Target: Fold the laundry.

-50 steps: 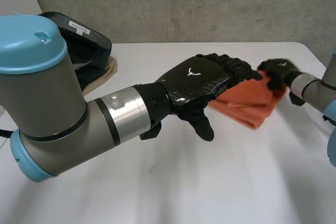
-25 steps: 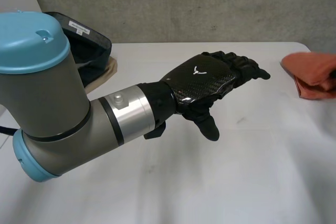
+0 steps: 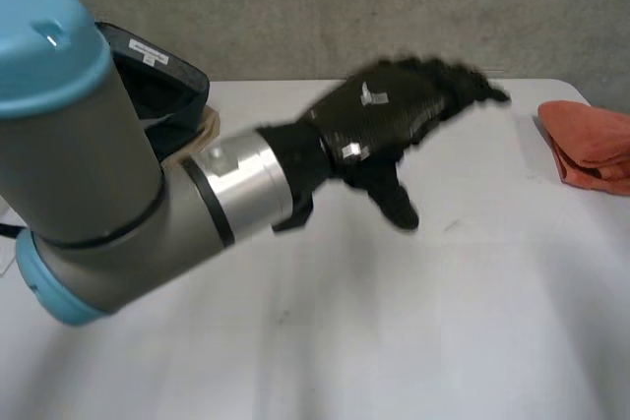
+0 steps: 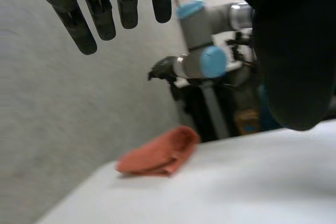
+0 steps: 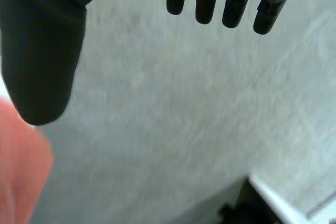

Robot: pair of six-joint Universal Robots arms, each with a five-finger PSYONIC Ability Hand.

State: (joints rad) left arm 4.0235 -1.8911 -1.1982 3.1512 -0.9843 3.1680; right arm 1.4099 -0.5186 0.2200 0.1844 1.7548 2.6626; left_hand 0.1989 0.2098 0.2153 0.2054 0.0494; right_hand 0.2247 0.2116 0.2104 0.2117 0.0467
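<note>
The left hand [image 3: 386,113] is held out level above the white table [image 3: 394,341], fingers [image 4: 100,17] straight, nothing grasped. The right hand [image 5: 42,51] is likewise opened and empty. The folded orange cloth [image 3: 591,145] is laid at the table's right edge.

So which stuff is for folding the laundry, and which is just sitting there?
For the job: the orange cloth at the edge of the table; the left hand and right hand, both open.
Also for the job: the dark garment at the far corner, the beige one under it. Nothing on the table is just lying about.
</note>
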